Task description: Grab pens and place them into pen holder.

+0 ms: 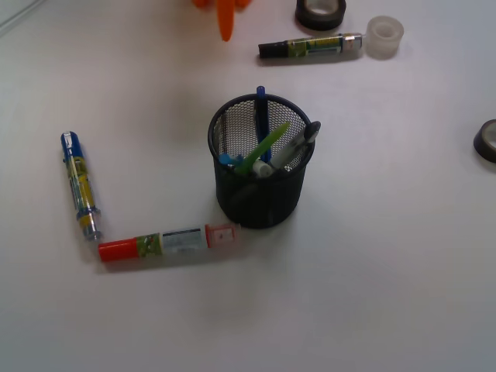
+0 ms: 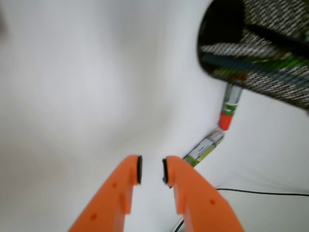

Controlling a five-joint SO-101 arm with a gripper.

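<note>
— Where do we stand with the pen holder (image 1: 261, 186)?

— We see it upright on the white table (image 1: 372, 294), near the middle of the front view. Several pens stand inside it: the lime green pen (image 1: 266, 146) leans across the opening, the dark navy blue pen (image 1: 261, 111) rises above the far rim, and the silver-grey pen (image 1: 298, 144) tilts against the right side of the rim. Low inside we make out a white tip and a bit of light blue, though we cannot tell them apart clearly through the mesh.

— And our gripper?

— In the wrist view the orange gripper (image 2: 152, 170) holds nothing; its two fingers are apart with a narrow gap of bare table between the dark pads (image 2: 139, 169). In the front view only an orange tip (image 1: 225, 19) shows at the top edge, well beyond the holder.

— What else lies around the holder?

— Just to its lower left we see the red-capped marker (image 1: 165, 243) lying flat, its end close to the holder's base. Farther left of that, the blue-capped marker (image 1: 80, 184) lies almost at a right angle to it, their ends nearly meeting. Beyond the holder, the black-capped marker (image 1: 310, 46) lies beside a translucent tape roll (image 1: 384, 36), with a black tape roll (image 1: 320, 12) just behind. Another black tape roll (image 1: 487, 140) sits at the right edge.
</note>
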